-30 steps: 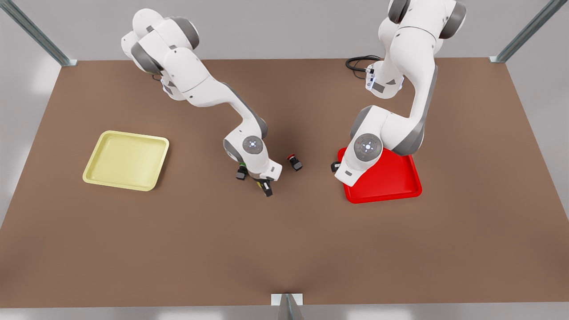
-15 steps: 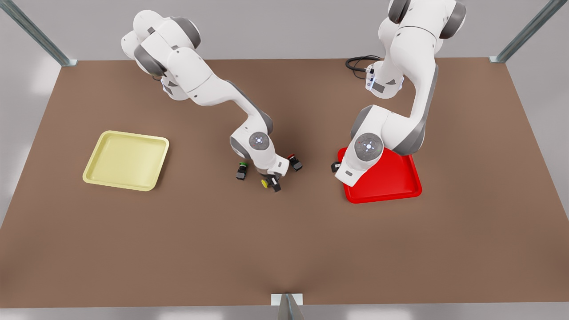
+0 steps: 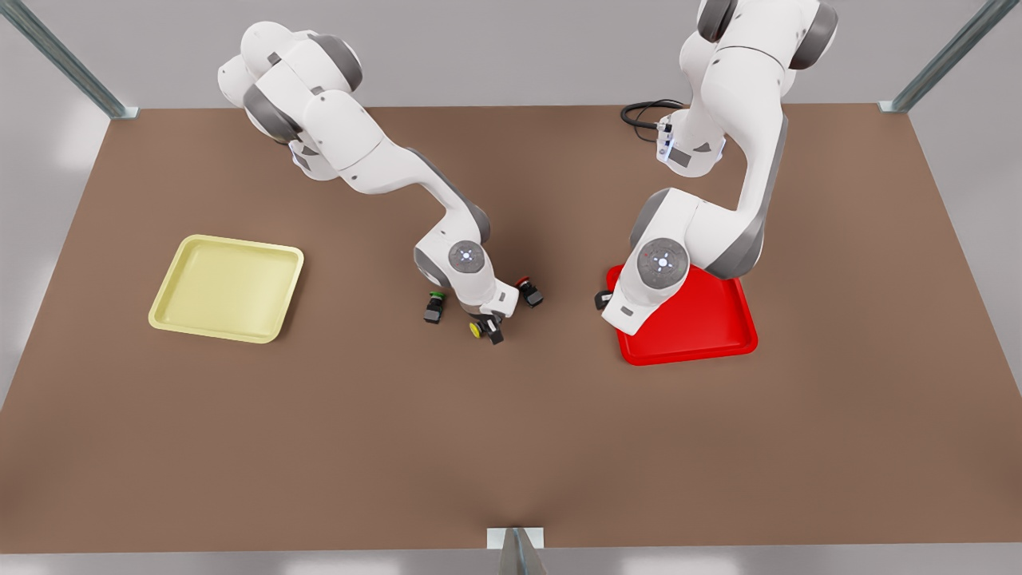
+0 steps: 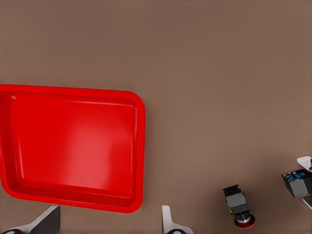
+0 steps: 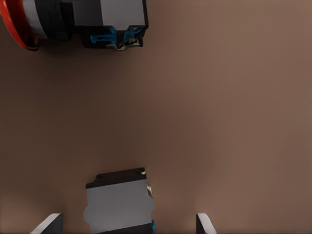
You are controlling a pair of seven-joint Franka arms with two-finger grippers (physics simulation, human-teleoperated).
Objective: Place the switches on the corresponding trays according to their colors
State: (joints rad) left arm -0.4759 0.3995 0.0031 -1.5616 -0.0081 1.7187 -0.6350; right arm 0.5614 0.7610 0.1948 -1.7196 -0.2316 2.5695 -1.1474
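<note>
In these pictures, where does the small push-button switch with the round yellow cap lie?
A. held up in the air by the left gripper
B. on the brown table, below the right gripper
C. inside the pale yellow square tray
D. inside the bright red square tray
B: the small push-button switch with the round yellow cap lies on the brown table, below the right gripper, whose fingers stand open around its dark body.

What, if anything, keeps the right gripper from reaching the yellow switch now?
Probably nothing, so yes: the right gripper, open, hangs over the yellow switch, its body between the fingers. The red switch lies apart. The left gripper waits by the red tray.
</note>
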